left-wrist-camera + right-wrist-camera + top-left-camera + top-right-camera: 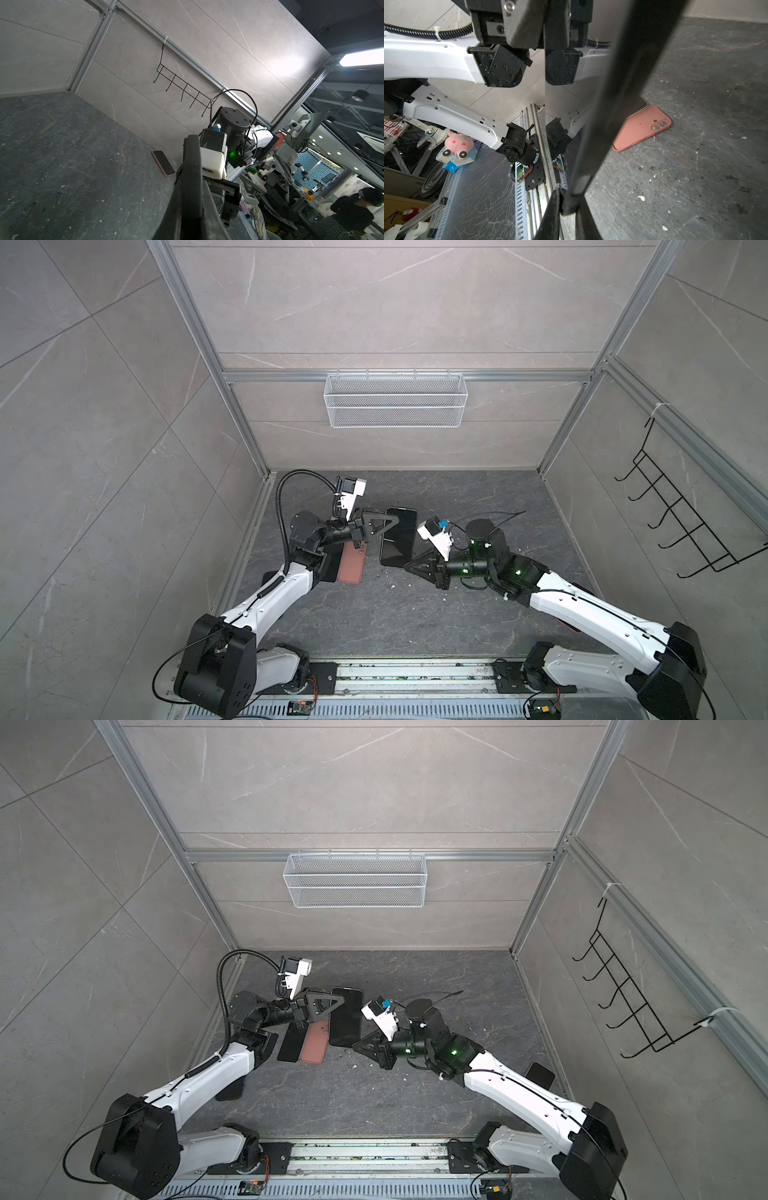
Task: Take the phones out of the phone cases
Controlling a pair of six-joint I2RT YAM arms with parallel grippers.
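Note:
A black phone [399,539] [347,1019] with a dark rim is held off the dark floor between both grippers, screen up. I cannot tell whether that rim is the phone case. My left gripper [384,527] [334,1006] is shut on the phone's left edge. In the left wrist view the phone [192,158] runs edge-on between the fingers. My right gripper [409,564] [357,1045] is shut on the near right corner, and the right wrist view shows its jaws pinching the phone [623,93]. A pink case [352,566] [639,128] lies back-up on the floor under the left gripper.
A flat black phone [291,1042] lies beside the pink case. Another phone [163,163] [540,1073] lies by the right wall. A white wire basket [395,400] hangs on the back wall and a black hook rack [685,526] on the right wall. White crumbs dot the floor.

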